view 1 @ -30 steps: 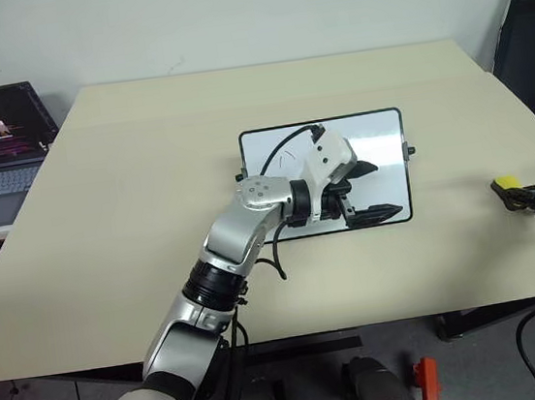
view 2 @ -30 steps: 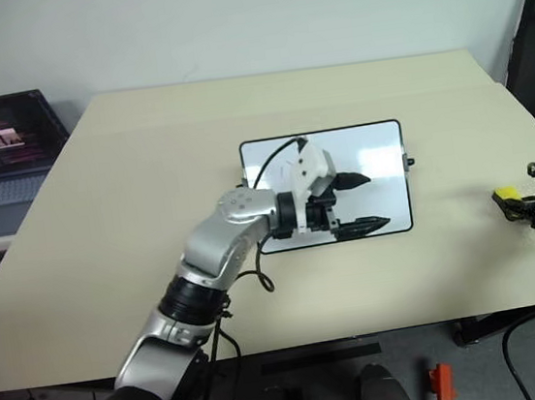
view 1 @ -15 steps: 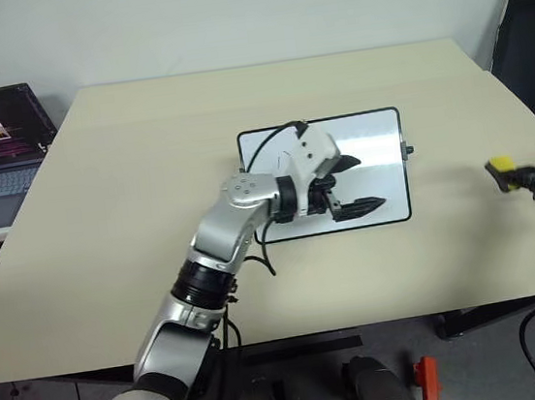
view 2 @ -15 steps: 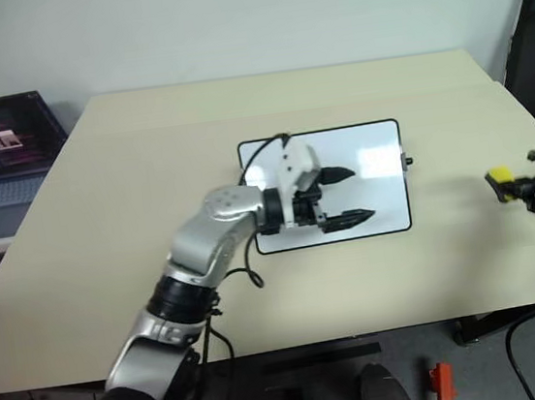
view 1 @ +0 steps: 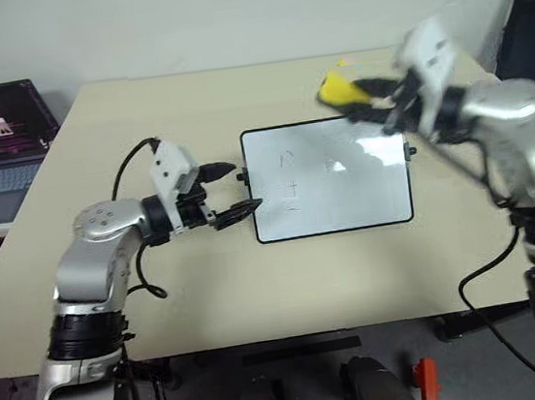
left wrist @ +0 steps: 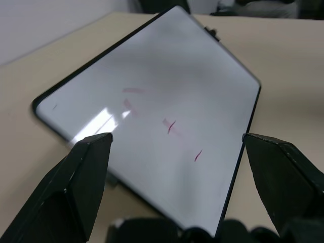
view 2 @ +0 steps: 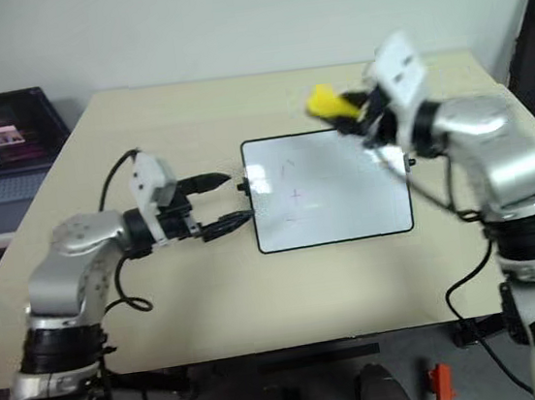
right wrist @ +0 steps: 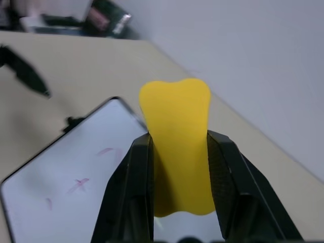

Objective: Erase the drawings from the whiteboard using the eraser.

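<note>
**A:** What has just changed around the whiteboard?

**B:** A second ago the left gripper hung over the whiteboard's middle and right half. It has now drawn off to just beside the whiteboard's left edge, fingers spread and empty. The right gripper, which was far off to the whiteboard's right, has swung in and up, and now hangs above the whiteboard's far right corner, clenched on the yellow eraser.

**A:** And the drawings?

**B:** Untouched: a few faint strokes on the whiteboard's left half, now uncovered.

**A:** What does that mean for the job?

**B:** Probably that wiping can begin. The eraser must come down and across to the whiteboard's left half.
</note>
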Controlling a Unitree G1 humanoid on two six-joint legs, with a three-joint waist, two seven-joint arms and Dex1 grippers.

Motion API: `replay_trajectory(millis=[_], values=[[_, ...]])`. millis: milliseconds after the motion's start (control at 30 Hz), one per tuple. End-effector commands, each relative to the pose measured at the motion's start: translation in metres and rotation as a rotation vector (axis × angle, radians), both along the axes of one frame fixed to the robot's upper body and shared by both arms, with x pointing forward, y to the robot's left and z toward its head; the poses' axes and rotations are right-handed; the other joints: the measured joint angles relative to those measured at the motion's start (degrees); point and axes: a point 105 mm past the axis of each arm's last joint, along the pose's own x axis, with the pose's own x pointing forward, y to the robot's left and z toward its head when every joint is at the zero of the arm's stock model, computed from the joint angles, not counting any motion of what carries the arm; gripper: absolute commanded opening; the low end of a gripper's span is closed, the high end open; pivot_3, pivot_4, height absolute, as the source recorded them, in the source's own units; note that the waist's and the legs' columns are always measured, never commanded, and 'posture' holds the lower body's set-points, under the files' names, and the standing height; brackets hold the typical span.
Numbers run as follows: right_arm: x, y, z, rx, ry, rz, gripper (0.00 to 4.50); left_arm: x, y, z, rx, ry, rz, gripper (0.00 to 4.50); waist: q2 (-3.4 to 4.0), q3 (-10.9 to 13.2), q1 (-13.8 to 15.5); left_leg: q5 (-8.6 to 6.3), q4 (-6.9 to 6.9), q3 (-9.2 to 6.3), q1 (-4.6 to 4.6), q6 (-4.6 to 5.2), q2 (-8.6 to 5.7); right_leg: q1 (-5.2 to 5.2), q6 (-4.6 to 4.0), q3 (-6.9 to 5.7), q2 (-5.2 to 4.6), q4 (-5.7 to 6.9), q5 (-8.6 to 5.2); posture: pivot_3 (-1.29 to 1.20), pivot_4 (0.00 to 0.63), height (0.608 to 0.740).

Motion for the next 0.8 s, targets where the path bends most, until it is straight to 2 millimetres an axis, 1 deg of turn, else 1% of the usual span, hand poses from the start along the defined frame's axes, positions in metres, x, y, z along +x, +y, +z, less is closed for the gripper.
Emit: replay_trajectory(millis=[33, 133, 200, 300, 400, 600, 700, 800], values=[[0.006, 0.028, 0.001, -0.078, -0.108, 0.044, 1.11, -0.008, 0.008, 0.021, -0.011, -0.099, 0.006, 4.5, -0.02, 0.0, 0.7, 0.0, 0.0, -0.02, -0.06, 0.0, -0.01, -0.03, 0.0, -0.03, -0.02, -0.01, 0.0, 0.0, 0.15, 0.74], [0.02, 0.043, -0.015, -0.151, -0.144, 0.043, 1.11, -0.015, 0.012, 0.022, -0.016, -0.096, 0.009, 4.5, -0.03, 0.0, 1.1, 0.0, 0.0, -0.02, -0.16, -0.01, 0.0, -0.15, -0.02, -0.06, -0.04, 0.01, 0.01, 0.0, 0.15, 0.74], [0.03, 0.048, -0.023, -0.175, -0.16, 0.032, 1.11, -0.019, 0.014, 0.02, -0.01, -0.085, 0.01, 4.5, -0.03, 0.0, 1.2, 0.0, 0.0, -0.02, -0.16, -0.01, 0.02, -0.19, -0.03, -0.06, -0.03, 0.03, 0.02, 0.0, 0.15, 0.74], [0.042, 0.05, -0.039, -0.232, -0.159, 0.03, 1.11, -0.022, 0.016, 0.017, -0.008, -0.075, 0.033, 4.5, -0.03, 0.0, 1.2, 0.0, -0.01, -0.02, -0.14, -0.01, 0.03, -0.18, -0.08, -0.07, -0.02, 0.06, 0.03, 0.0, 0.15, 0.74], [0.051, 0.046, -0.054, -0.307, -0.155, 0.023, 1.11, -0.024, 0.015, 0.015, -0.012, -0.067, 0.038, 4.5, -0.04, 0.0, 1.2, 0.0, -0.01, -0.03, -0.14, -0.01, 0.03, -0.18, -0.1, -0.09, -0.01, 0.07, 0.04, 0.0, 0.15, 0.74], [0.059, 0.041, -0.083, -0.42, -0.116, 0.026, 1.1, -0.024, 0.015, 0.016, -0.016, -0.068, 0.054, 4.5, -0.05, 0.0, 0.6, 0.0, -0.02, -0.02, 0.15, -0.01, 0.07, 0.05, -0.17, -0.06, 0.05, 0.13, 0.07, 0.0, 0.15, 0.74], [0.052, 0.044, -0.102, -0.473, -0.066, 0.093, 1.1, -0.025, 0.015, 0.016, -0.016, -0.069, 0.057, 4.5, -0.13, 0.0, 0.5, 0.01, 0.0, -0.03, 0.22, 0.0, 0.08, 0.1, -0.21, -0.06, 0.06, 0.17, 0.1, 0.0, 0.15, 0.74], [0.046, 0.046, -0.109, -0.481, -0.047, 0.126, 1.1, -0.025, 0.015, 0.018, -0.015, -0.072, 0.058, 4.5, -0.23, -0.1, 0.3, 0.01, 0.02, -0.04, 0.25, 0.0, 0.09, 0.13, -0.22, -0.06, 0.07, 0.18, 0.1, 0.0, 0.15, 0.74]])
